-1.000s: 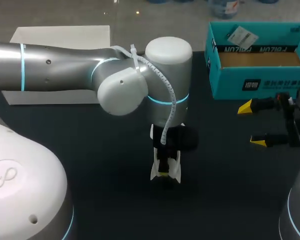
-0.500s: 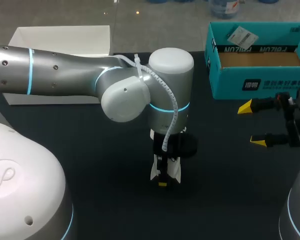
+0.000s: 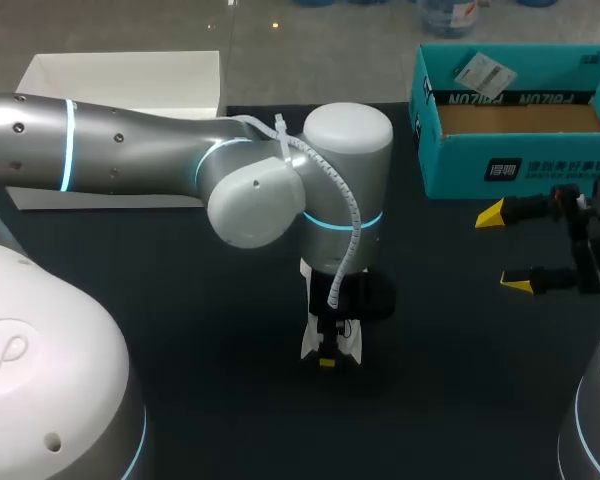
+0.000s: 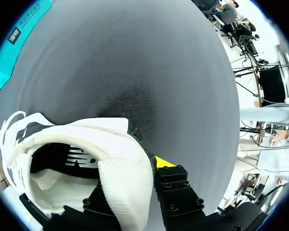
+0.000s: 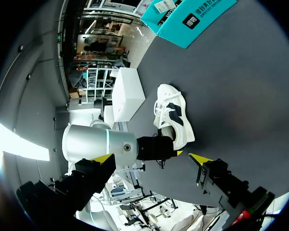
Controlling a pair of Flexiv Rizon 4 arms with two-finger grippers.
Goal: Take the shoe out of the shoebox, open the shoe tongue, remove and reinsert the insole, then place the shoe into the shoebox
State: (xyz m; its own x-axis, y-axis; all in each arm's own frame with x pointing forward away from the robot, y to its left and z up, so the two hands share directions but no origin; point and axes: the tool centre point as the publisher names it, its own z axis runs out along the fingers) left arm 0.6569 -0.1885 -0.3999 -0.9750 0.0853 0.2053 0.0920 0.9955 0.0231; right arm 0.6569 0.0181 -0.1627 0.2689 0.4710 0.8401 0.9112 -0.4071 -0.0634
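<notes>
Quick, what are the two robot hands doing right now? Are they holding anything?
Left gripper: closed on the heel of the shoe.
Right gripper: open, holding nothing.

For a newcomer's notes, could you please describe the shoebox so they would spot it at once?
On the dark table, look to the far right corner, past the right claw. The shoebox there is open and teal; the other box, far left, is white.
</notes>
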